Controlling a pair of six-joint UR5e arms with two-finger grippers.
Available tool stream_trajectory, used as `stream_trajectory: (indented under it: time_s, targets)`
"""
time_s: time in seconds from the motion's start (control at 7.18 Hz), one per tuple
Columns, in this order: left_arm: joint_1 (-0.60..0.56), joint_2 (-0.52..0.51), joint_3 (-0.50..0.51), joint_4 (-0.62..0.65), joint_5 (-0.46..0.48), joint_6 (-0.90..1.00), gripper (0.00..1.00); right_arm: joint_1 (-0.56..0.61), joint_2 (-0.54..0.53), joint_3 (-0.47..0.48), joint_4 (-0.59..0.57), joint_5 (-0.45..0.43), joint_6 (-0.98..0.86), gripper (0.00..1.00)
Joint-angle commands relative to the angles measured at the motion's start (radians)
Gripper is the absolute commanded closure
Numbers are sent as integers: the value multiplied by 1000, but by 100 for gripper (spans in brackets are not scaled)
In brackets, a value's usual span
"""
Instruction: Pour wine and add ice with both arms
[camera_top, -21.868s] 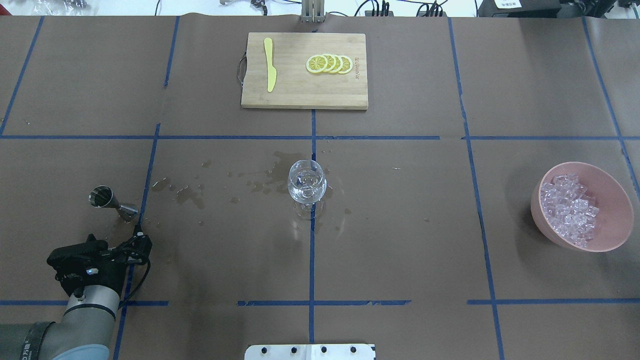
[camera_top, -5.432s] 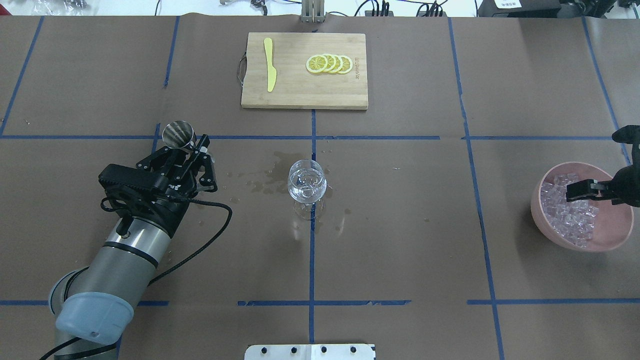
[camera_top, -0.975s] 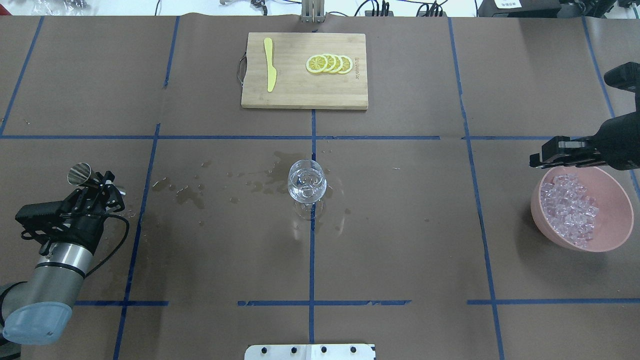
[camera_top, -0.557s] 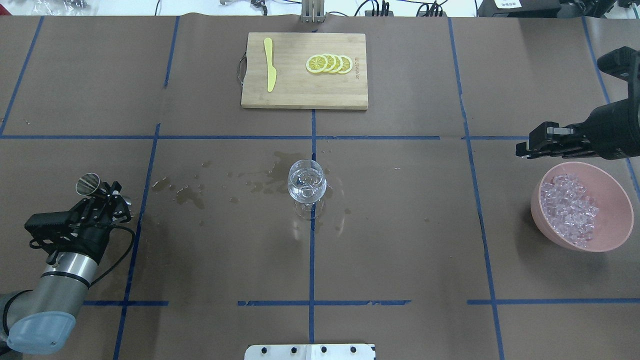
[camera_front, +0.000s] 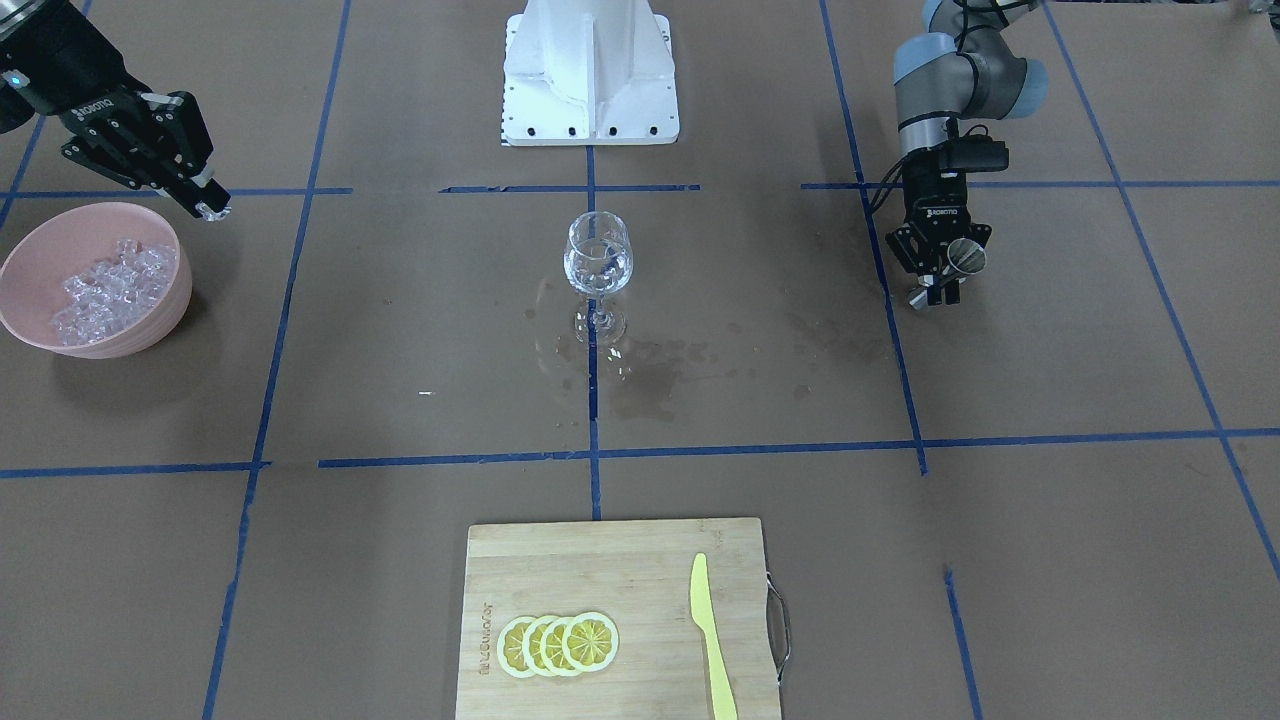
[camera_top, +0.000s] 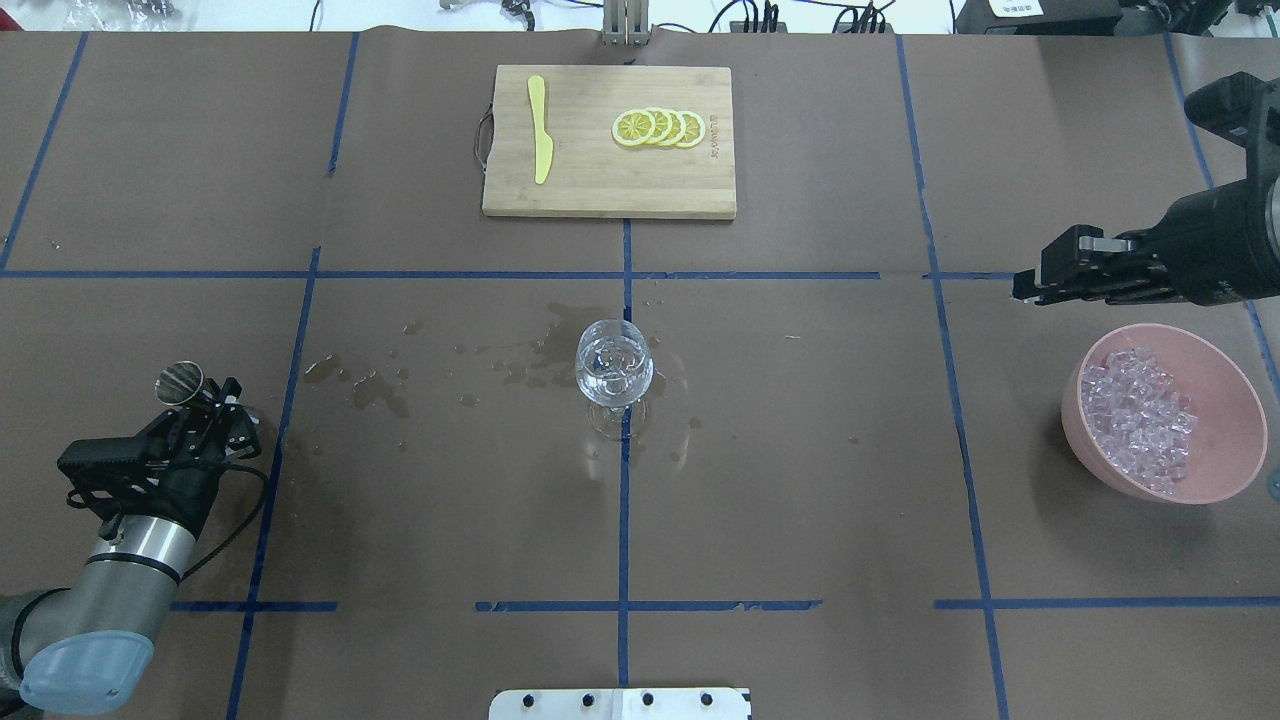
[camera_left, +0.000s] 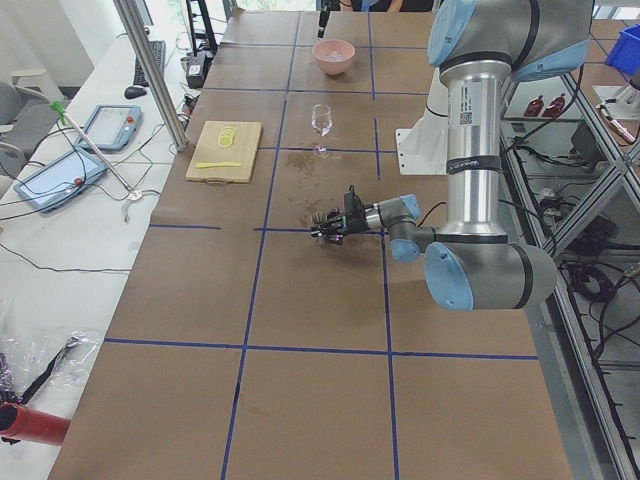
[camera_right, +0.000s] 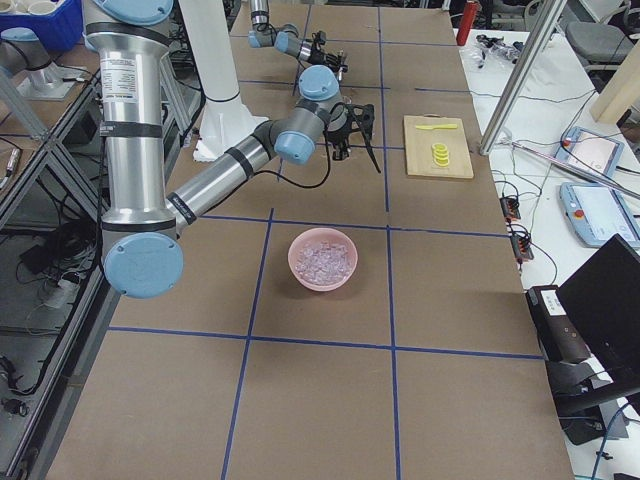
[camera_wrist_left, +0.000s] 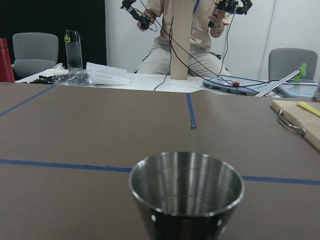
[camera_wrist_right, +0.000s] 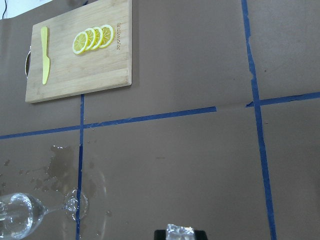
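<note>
The wine glass (camera_top: 614, 368) stands at the table's middle with a little clear wine in its bowl; it also shows in the front view (camera_front: 598, 258) and at the lower left of the right wrist view (camera_wrist_right: 20, 216). My left gripper (camera_top: 215, 398) is shut on a steel jigger (camera_top: 180, 381) low over the table's left side; the jigger's cup (camera_wrist_left: 186, 192) looks empty. My right gripper (camera_top: 1024, 286) is shut on one ice chunk (camera_wrist_right: 181, 229), held in the air beyond the pink bowl (camera_top: 1235, 455) of ice (camera_top: 1138, 415).
A wooden cutting board (camera_top: 610, 180) with lemon slices (camera_top: 660, 128) and a yellow knife (camera_top: 540, 130) lies at the far middle. Wet patches (camera_top: 370, 385) mark the paper left of the glass. The white robot base (camera_front: 590, 70) is at the near edge.
My right gripper has risen off the bowl and moved left, toward the glass, with an ice chunk. My left gripper has carried the jigger slightly nearer and lower at the left.
</note>
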Motion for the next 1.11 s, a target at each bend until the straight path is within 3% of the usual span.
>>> stream_trajectory:
  time_s: [0.0, 0.14, 0.28, 0.56, 0.84, 0.97]
  targets:
    - [7, -3, -1, 29, 1, 1, 100, 0, 9, -1, 0, 0, 4, 100]
    - [8, -3, -6, 32, 1, 2, 92, 0, 9, 1, 0, 0, 4, 100]
    - [8, -3, -6, 33, 1, 4, 75, 0, 11, 1, 1, 0, 4, 100]
    - [8, -3, -9, 33, 1, 10, 60, -2, 24, -1, 1, -2, 5, 100]
    - [8, -3, -13, 32, -1, 11, 54, -2, 48, -1, 1, 0, 39, 100]
    - [7, -3, -15, 33, -1, 11, 43, -2, 51, -1, 0, 0, 41, 100]
